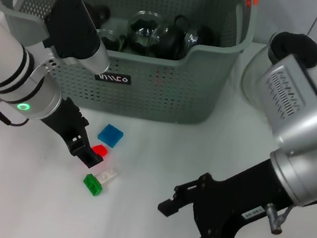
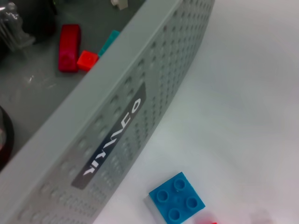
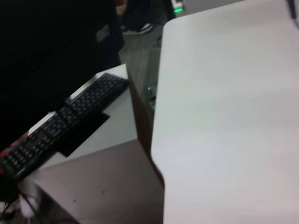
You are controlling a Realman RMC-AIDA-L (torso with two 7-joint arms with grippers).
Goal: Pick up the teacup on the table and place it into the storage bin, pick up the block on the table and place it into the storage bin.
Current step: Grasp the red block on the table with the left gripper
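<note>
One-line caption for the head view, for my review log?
Left gripper down at the red block beside blue block and green block, before the storage bin; right gripper open, apart.

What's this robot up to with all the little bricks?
It is tidying small things into the storage bin. The left gripper is down on the table at a red block, with blue, green and white blocks lying nearby. Glassware and a few blocks already sit in the bin. The right gripper waits open, holding nothing.

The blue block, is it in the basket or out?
Out. The blue block lies flat on the white table, just in front of the basket.
</note>
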